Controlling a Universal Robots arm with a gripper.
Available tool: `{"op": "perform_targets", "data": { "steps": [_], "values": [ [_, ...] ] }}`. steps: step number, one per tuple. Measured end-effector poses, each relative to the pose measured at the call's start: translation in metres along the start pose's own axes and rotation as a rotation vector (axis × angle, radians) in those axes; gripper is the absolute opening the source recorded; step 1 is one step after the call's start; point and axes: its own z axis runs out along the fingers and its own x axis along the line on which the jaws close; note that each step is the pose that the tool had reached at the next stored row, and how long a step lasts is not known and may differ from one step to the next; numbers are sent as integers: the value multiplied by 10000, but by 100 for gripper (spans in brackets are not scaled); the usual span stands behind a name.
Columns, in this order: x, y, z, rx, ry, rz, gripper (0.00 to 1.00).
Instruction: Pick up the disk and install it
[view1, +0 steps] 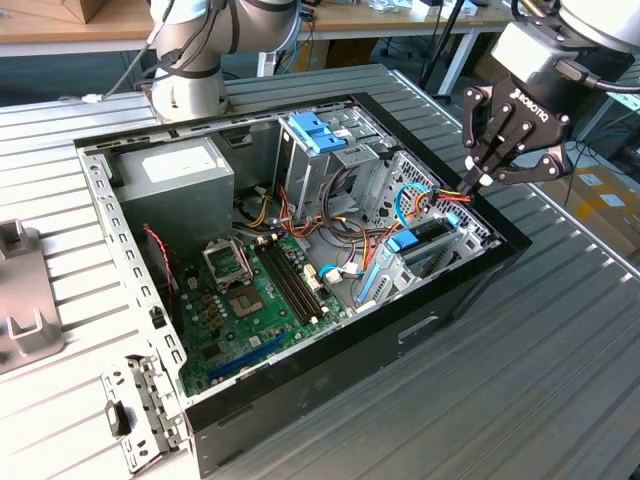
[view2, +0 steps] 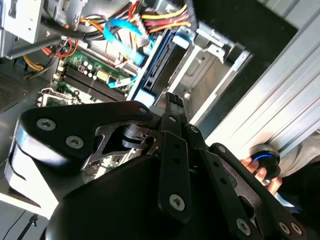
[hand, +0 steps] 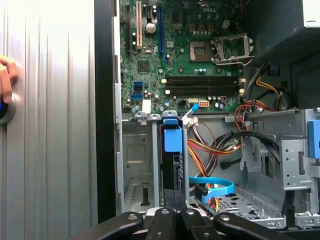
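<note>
Black gripper (hand: 172, 220) linkage fills the near foreground in both wrist views, its fingers (view2: 173, 107) drawn close together and, as far as can be seen, holding nothing; the fingertips hang just above the disk (hand: 171, 150). One disk is visible, standing on edge in a metal drive cage (hand: 137, 170) at the corner of the open computer case (view1: 440, 330), its blue carrier (view1: 415, 240) uppermost. Beside the disk, one bay of the cage is vacant. Crowding the disk's other side are a bundle of red, yellow and orange wires (hand: 215, 145) and one flat blue cable (hand: 212, 185). Beyond the disk lies the green motherboard (hand: 195, 60), and past that a grey power supply box (view1: 175, 175). A second blue latch piece (view1: 315, 130) sits atop another drive cage. Outside the case wall near the disk, ribbed metal tabletop (view1: 520, 400) lies open, where a person's fingers (hand: 6, 75) rest on a round button (view2: 264, 161).
</note>
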Motion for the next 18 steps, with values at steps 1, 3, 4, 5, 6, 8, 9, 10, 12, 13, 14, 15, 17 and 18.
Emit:
{"op": "perform_targets", "data": {
  "steps": [1, 3, 4, 5, 6, 8, 9, 10, 12, 13, 14, 15, 17, 18],
  "values": [
    [1, -22, 6, -1, 1, 0, 11],
    [3, -62, 17, -1, 3, 0, 11],
    [3, -94, 23, -1, 3, 0, 11],
    [2, -103, 24, -1, 4, 0, 11],
    [2, -111, 24, -1, 5, 0, 11],
    [2, -116, 25, -1, 2, 1, 11],
    [2, -116, 24, -1, 3, 1, 11],
    [2, -117, 24, -1, 3, 1, 11],
    [2, -117, 24, -1, 3, 1, 11],
    [2, -118, 24, -1, 3, 1, 11],
    [2, -118, 24, -1, 3, 0, 11],
    [2, -118, 24, -1, 3, 0, 11],
    [2, -119, 24, -1, 3, 1, 11],
    [2, -119, 24, -1, 4, 0, 11]
  ]
}}
